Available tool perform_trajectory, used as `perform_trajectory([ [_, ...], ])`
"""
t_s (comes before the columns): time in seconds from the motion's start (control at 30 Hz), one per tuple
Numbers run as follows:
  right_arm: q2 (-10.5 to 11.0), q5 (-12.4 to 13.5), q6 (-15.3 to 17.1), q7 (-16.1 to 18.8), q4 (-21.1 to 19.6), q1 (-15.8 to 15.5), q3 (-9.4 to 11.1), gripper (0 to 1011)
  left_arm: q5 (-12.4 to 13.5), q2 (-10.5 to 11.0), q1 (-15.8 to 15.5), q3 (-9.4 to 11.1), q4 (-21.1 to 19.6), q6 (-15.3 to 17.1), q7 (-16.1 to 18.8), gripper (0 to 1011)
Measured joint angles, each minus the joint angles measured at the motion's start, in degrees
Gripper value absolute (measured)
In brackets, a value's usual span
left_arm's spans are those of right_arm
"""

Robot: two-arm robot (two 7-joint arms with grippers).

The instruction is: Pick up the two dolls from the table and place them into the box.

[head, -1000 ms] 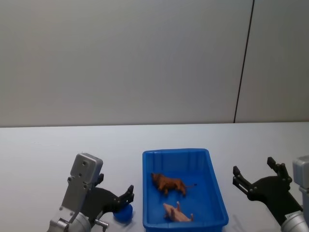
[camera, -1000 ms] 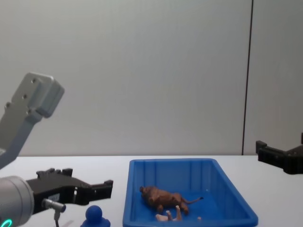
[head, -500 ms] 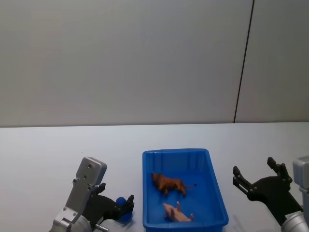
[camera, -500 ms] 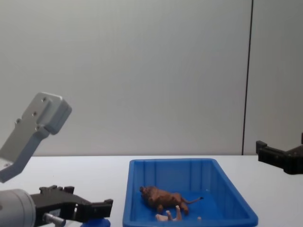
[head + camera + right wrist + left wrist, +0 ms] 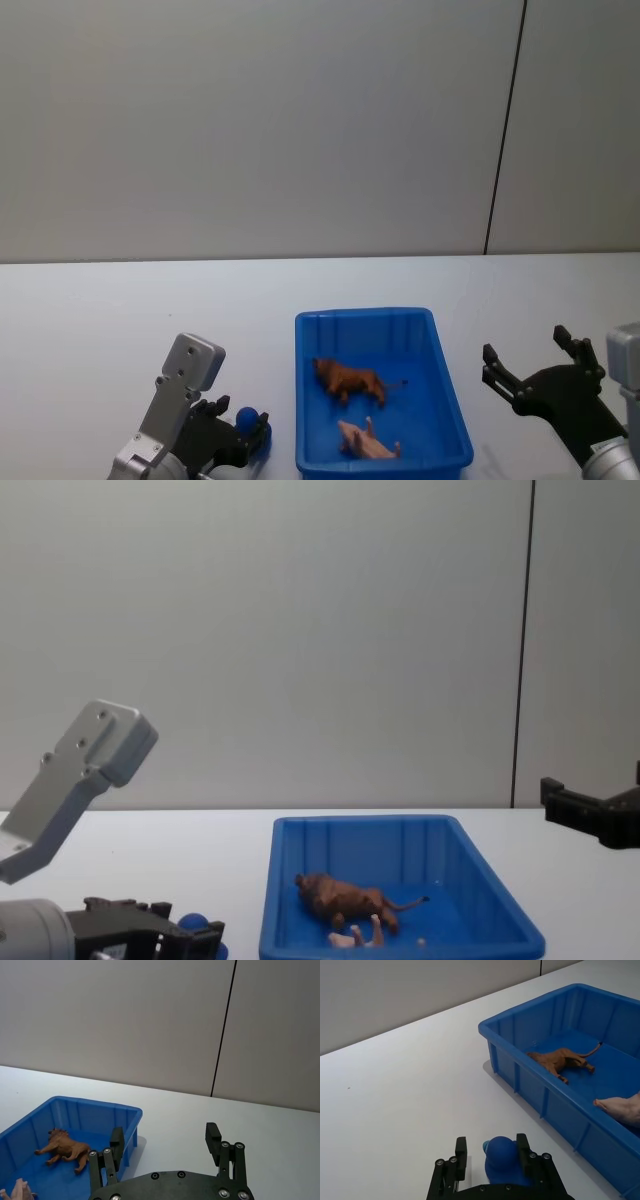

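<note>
Lowered since a moment ago: left gripper [image 5: 492,1152], now down by the white table [image 5: 100,320], fingers closing around a small blue toy [image 5: 502,1160] just left of the blue box [image 5: 445,400]. Inside the box: pink doll [image 5: 367,441] nearest, brown lion doll [image 5: 348,379] behind. Right gripper [image 5: 530,365] open, hovering right of the box. No writing to read.

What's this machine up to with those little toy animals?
Both dolls already lie in the blue box: the brown lion and the pale pink animal. The left gripper is low over the white table beside the box, its fingers either side of a small blue figure. They do not grip it yet. The right gripper hangs open on the box's other side, holding nothing.
</note>
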Motion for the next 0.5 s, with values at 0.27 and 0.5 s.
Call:
perform_trajectory([
  [0.27,0.0,0.0,0.0,0.0,0.0,0.0,0.0,1001,0.35,-0.11,-0.07,-0.04,0.14,-0.01,-0.61,416],
  [0.5,0.0,0.0,0.0,0.0,0.0,0.0,0.0,1001,0.4,-0.21,-0.08,-0.12,-0.41,-1.3,-1.1,300],
])
